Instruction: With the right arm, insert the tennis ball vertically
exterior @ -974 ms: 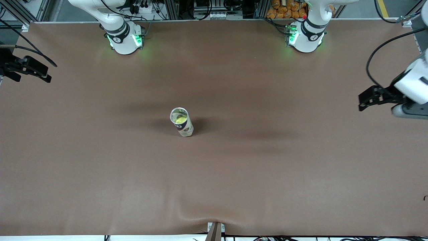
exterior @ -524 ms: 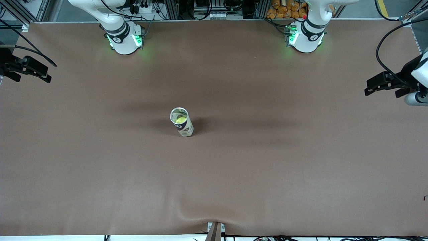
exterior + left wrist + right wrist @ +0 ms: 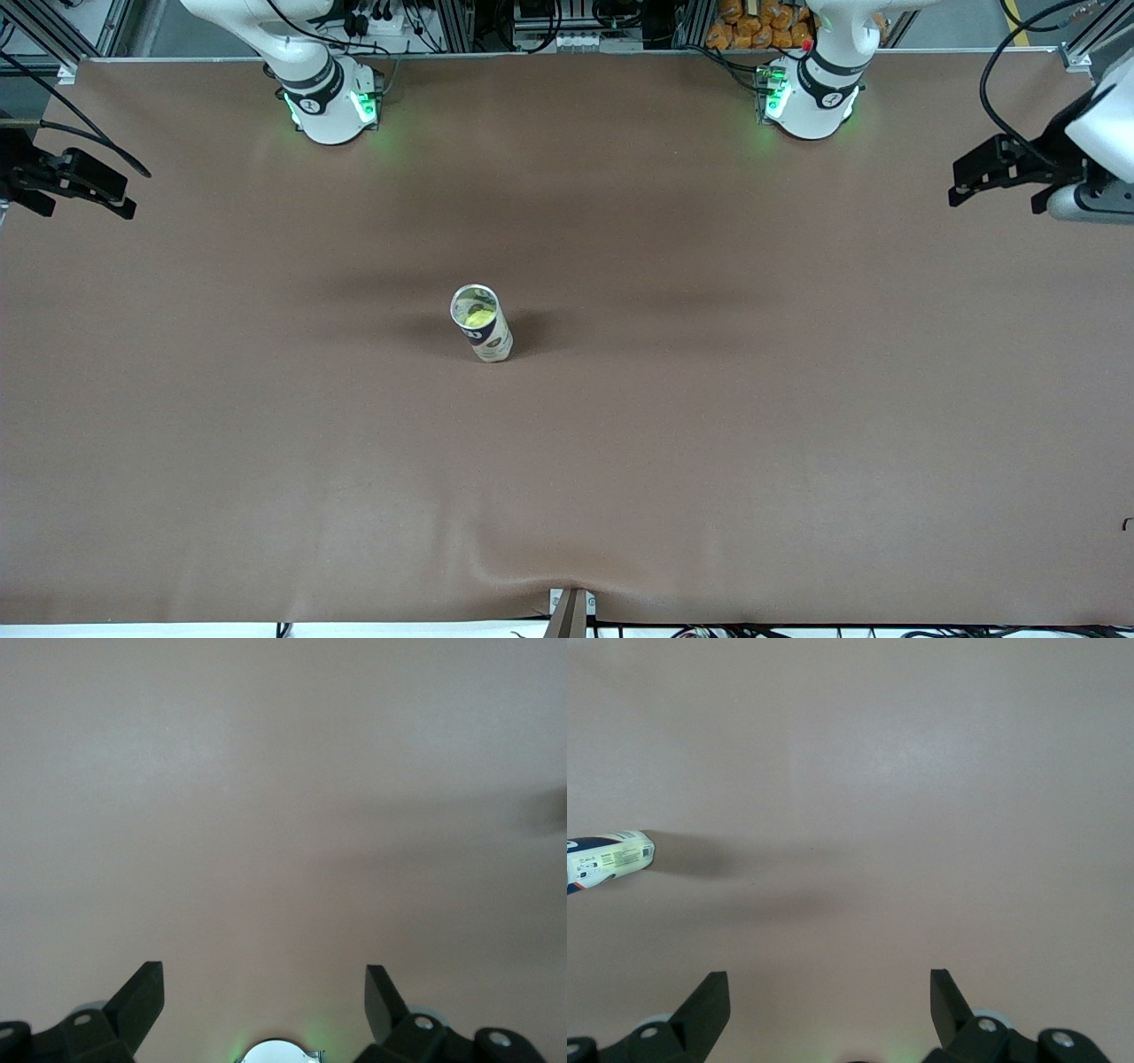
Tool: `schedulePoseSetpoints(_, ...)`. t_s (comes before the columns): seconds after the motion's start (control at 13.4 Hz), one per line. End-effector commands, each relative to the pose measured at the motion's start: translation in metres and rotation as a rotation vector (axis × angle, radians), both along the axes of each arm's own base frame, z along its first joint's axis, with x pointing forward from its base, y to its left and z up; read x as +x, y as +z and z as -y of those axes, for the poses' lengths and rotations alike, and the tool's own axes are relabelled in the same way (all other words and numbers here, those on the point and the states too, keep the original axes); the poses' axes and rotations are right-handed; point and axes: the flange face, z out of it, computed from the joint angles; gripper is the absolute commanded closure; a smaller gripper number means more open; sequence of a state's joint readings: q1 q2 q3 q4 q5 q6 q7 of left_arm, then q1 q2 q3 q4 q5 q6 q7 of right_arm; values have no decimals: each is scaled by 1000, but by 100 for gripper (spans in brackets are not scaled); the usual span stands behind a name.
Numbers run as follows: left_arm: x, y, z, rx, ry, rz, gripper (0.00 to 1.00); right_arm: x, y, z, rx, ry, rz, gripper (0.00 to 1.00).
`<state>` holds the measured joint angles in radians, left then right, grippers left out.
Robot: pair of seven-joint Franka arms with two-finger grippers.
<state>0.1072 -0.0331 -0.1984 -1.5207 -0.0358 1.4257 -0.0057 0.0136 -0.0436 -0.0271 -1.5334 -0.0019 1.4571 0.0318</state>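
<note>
An upright white and dark can (image 3: 483, 324) stands open-topped in the middle of the brown table (image 3: 709, 443). A yellow tennis ball (image 3: 479, 315) sits inside it, below the rim. My right gripper (image 3: 120, 193) hangs open and empty over the right arm's end of the table, well apart from the can. The right wrist view shows its open jaws (image 3: 830, 992) and the can's lower part (image 3: 607, 859) at the edge. My left gripper (image 3: 961, 177) is open and empty over the left arm's end. The left wrist view shows its open jaws (image 3: 264, 992) over bare table.
The two arm bases (image 3: 330, 102) (image 3: 811, 97) stand with green lights along the table's edge farthest from the front camera. A small bracket (image 3: 571, 611) sits at the table's nearest edge. A black cable (image 3: 1010, 80) loops above the left gripper.
The left gripper has moved away from the front camera, toward the bases' edge of the table. The right gripper, the can and the ball have not moved.
</note>
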Motion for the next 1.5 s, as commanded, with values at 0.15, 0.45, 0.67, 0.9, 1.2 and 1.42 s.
schedulePoseSetpoints(0.15, -19, 7, -4, 6, 34, 22, 0, -9, 4, 3, -1, 1, 7, 0)
schedulePoseSetpoints(0.45, -28, 3, -7, 23, 119, 12, 0, -9, 3, 2, 1, 1, 5, 0)
schedulePoseSetpoints(0.67, -34, 13, -10, 83, 135, 41, 0, -9, 3, 3, -1, 1, 5, 0)
schedulePoseSetpoints(0.9, -32, 18, -11, 109, 169, 75, 0, -9, 3, 3, -1, 1, 5, 0)
schedulePoseSetpoints(1.2, -23, 11, -15, 89, 126, 55, 0, -9, 2, 2, 1, 1, 2, 0)
schedulePoseSetpoints(1.42, -14, 14, -18, 81, 88, 59, 0, -10, 3, 2, 1, 1, 2, 0)
